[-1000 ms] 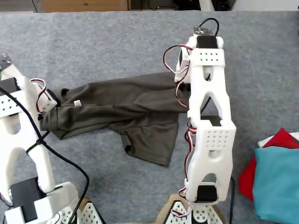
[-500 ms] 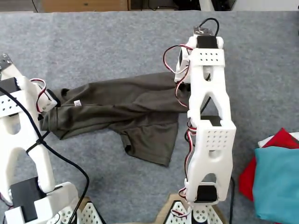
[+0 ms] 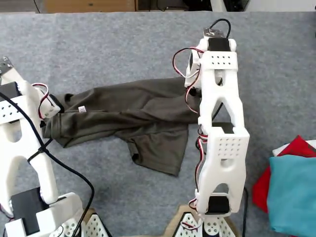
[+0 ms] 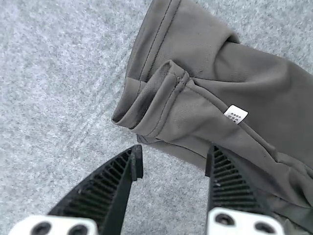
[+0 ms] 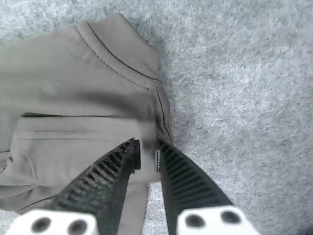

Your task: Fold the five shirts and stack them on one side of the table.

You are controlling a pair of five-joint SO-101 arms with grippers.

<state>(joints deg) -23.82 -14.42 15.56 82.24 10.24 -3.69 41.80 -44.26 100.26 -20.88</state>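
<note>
Black ribbed jaws of the right gripper (image 5: pixel 146 152) stand almost together, empty just above the hem corner of the olive shirt (image 5: pixel 73 98). The left gripper (image 4: pixel 173 157) hangs spread wide just above the rumpled opposite end of that shirt, gripping nothing, with the white label (image 4: pixel 235 115) a little farther in. Over the last second little has moved: both arms keep their places, but the right jaws have opened slightly and the cloth by them has settled a little. I judge this as the right side just letting go of cloth it laid over, so the fold has begun. Seen from above, the shirt stretches between the two arms on the grey felt (image 3: pixel 98 49), well apart from the red and teal pile (image 3: pixel 291 192).
</note>
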